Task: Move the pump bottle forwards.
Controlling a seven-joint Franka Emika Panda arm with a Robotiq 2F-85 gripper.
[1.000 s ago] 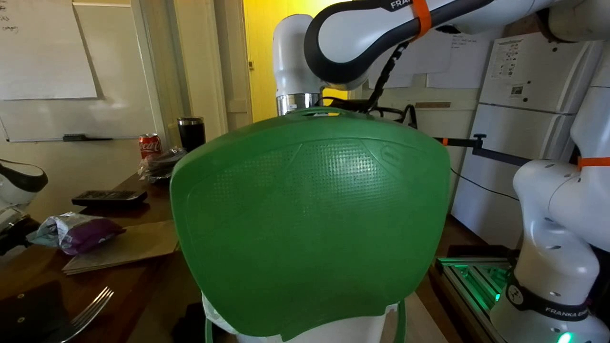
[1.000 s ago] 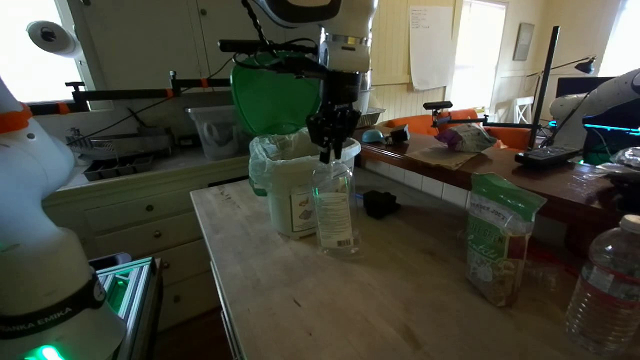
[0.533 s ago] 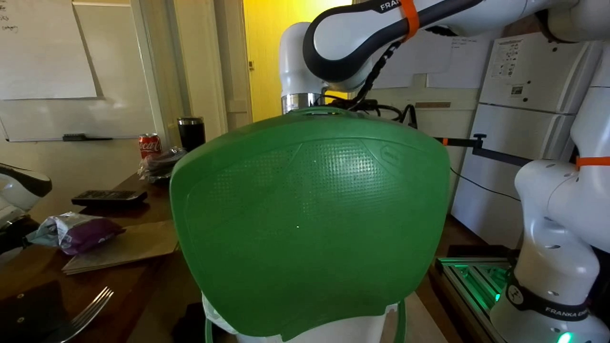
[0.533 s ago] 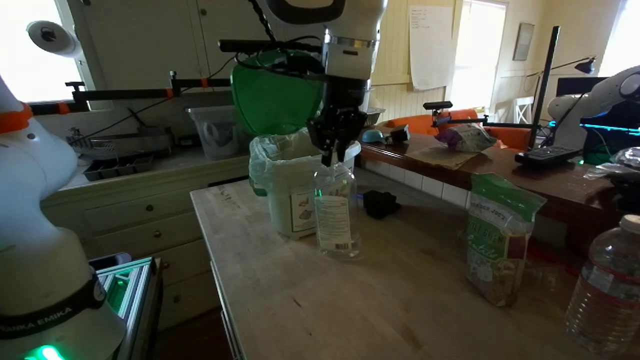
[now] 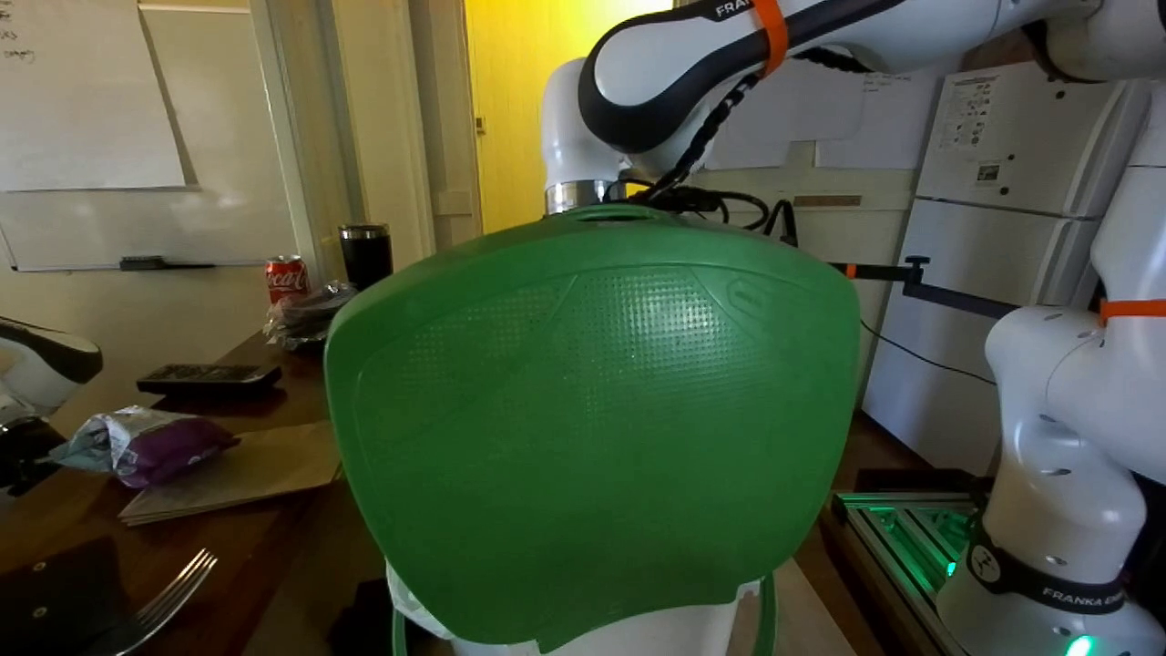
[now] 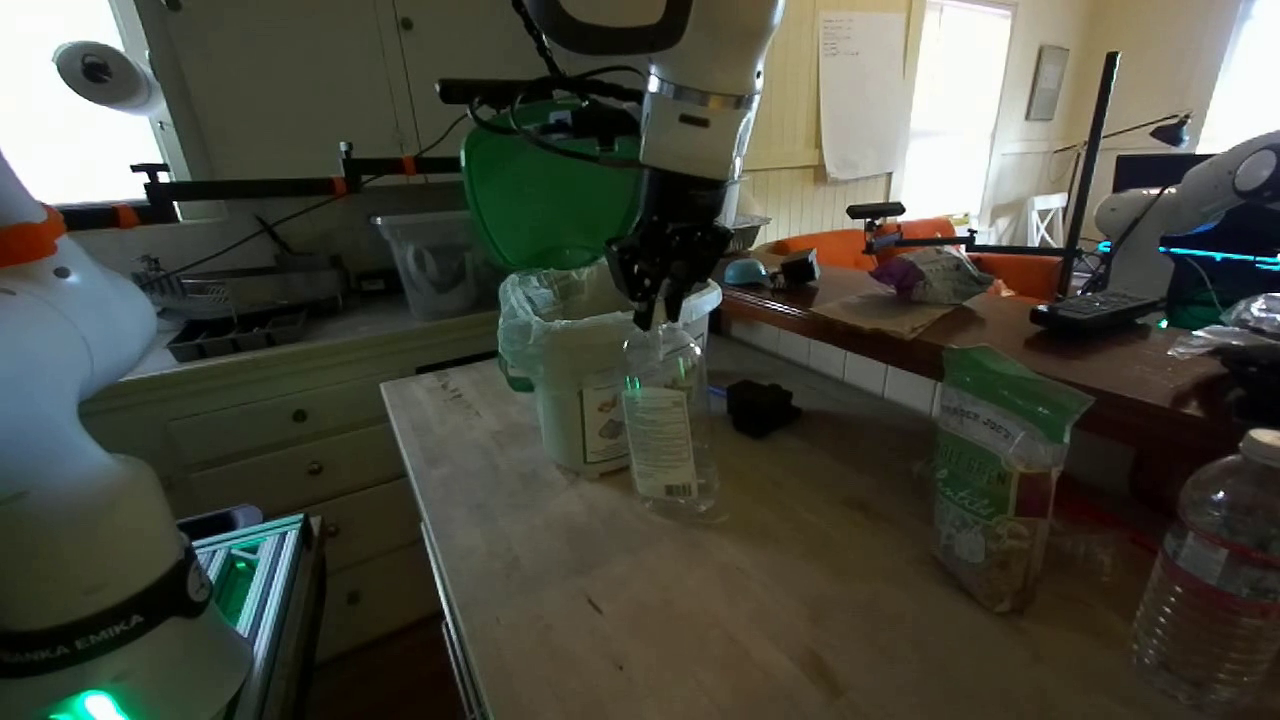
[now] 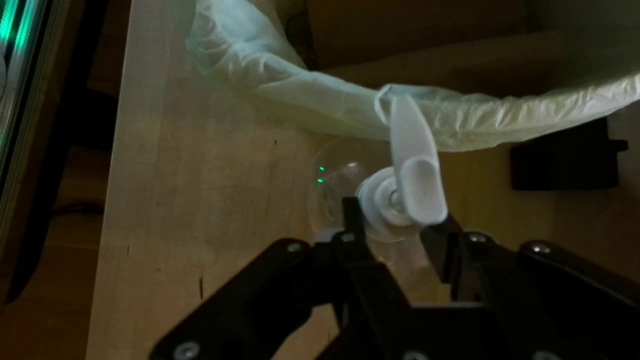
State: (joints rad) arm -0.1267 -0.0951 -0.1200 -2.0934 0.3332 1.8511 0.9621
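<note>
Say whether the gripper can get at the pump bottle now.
Apparently yes: the gripper seems to have the pump bottle by its neck, and the bin stands beside it, not between.

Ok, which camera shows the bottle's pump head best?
The wrist view: it looks down on the white pump head, spout included. In an exterior view, the hand hides most of it above the bottle; in an exterior view, the green lid blocks it entirely.
</note>
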